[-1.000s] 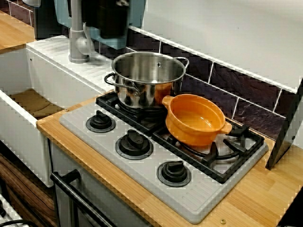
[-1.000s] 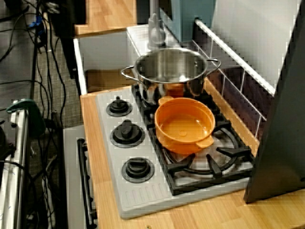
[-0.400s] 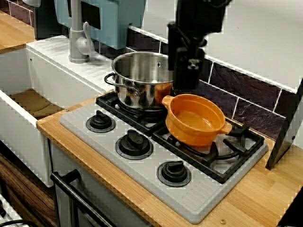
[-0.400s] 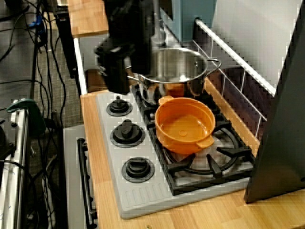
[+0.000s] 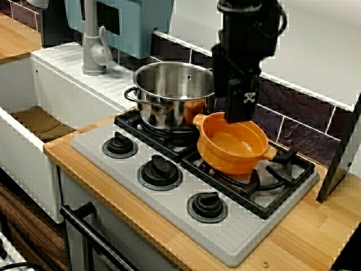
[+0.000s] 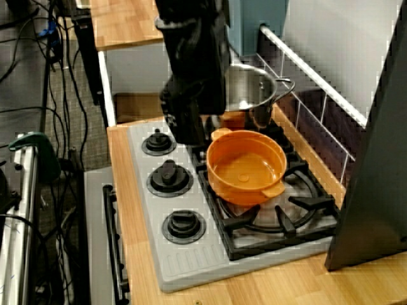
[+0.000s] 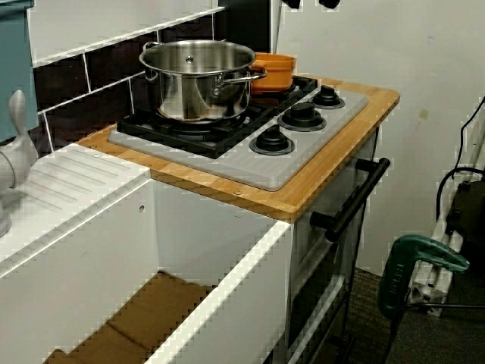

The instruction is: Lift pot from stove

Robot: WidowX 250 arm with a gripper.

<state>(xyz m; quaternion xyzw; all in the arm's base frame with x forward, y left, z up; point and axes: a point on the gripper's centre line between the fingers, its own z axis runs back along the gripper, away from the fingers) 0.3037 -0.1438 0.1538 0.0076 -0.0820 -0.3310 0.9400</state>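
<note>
View from the front-left: nearest, wooden counter carrying grey stove w/ three black knobs along front edge. Behind knobs, orange pot sits on right burner grate, empty, upright. Steel pot on left grate, just beside orange pot, approx. touching at near handle. Black gripper hangs over orange pot's back rim; fingers' state cannot be told, body hides tips.

View from the front-right: gripper appears beside pot left rim, above stove; contact not confirmed.

View from the sink side: pot mostly hidden behind steel pot; sink in foreground.
</note>
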